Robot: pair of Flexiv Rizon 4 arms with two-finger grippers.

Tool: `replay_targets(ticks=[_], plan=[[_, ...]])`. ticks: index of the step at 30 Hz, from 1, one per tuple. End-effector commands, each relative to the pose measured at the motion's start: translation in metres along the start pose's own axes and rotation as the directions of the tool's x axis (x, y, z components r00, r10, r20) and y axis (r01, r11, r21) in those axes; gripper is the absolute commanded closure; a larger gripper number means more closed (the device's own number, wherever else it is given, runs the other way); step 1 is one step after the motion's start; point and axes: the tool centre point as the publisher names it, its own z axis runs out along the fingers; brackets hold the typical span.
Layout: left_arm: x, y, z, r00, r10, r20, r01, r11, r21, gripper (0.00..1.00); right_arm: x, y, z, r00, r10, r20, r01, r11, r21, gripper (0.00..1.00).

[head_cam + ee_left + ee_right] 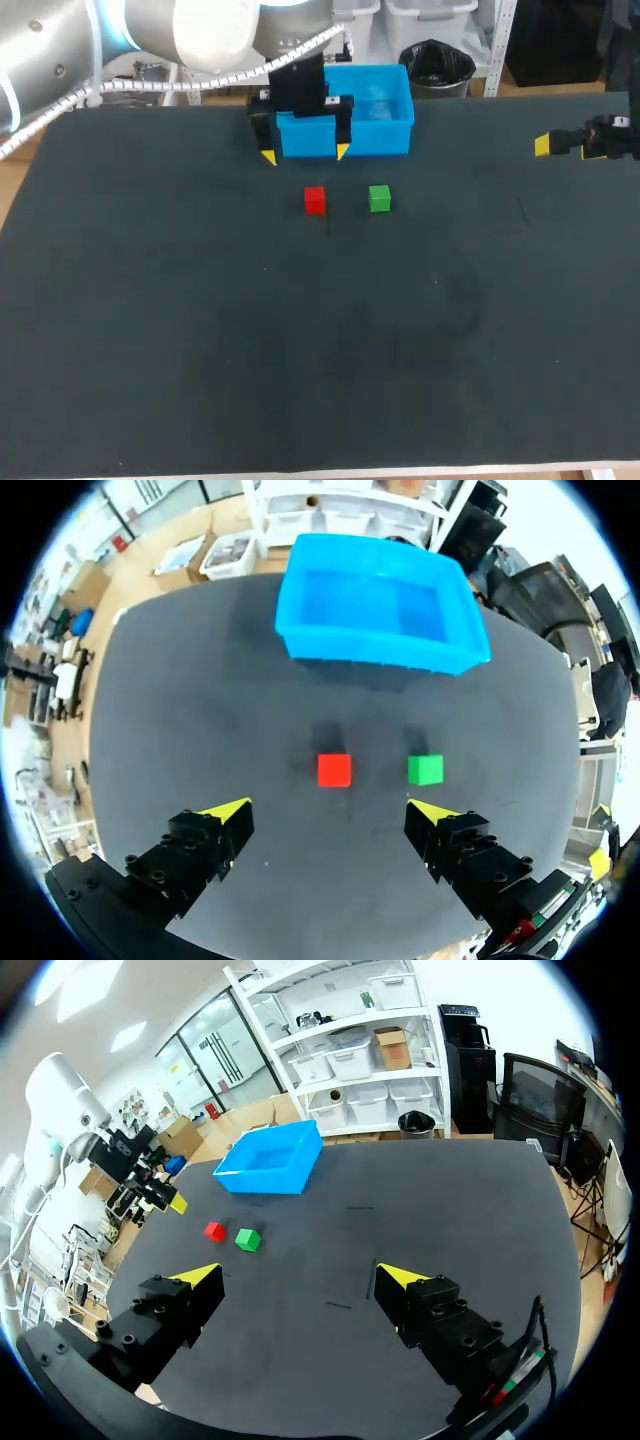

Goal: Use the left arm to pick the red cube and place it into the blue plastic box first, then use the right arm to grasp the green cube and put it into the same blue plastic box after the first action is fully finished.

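Nothing boxed yet! Red cube [315, 200] and green cube [379, 198] sit upper middle, below the box [380, 135]. Left gripper [333, 815] wide over red; right gripper [300, 1278] wide, far right.

Head cam: fixed, high behind the robot, looking down over the whole table [150, 350]; blue box [375, 115] sits at the far edge; left wrist cam: close to the box on its near side, tilted down, facing it across red cube [334, 770] and green cube [425, 769]; right wrist cam: well off from the box, looking across the table toward it; all three views share box and cubes
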Motion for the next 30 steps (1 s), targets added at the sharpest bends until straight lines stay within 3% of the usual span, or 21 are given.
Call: replay_targets(ticks=[1, 18, 30], plan=[[-0.005, -0.005, 0.013, 1.000, 0.003, -0.016, -0.003, 1.000, -0.002, 0.00, 0.000, 0.001, 0.000, 1.000, 0.001, -0.001, -0.001, 1.000, 0.005, 0.00], [-0.006, -0.009, 0.053, 1.000, 0.026, 0.000, -0.026, 1.000, -0.010, 0.00, 0.000, 0.001, 0.000, 1.000, 0.001, -0.001, -0.001, 1.000, 0.005, 0.00], [-0.009, 0.001, 0.085, 1.000, -0.007, -0.027, 0.006, 0.999, -0.034, 0.00, 0.000, 0.001, 0.000, 1.000, 0.001, -0.001, -0.001, 1.000, 0.005, 0.00]])
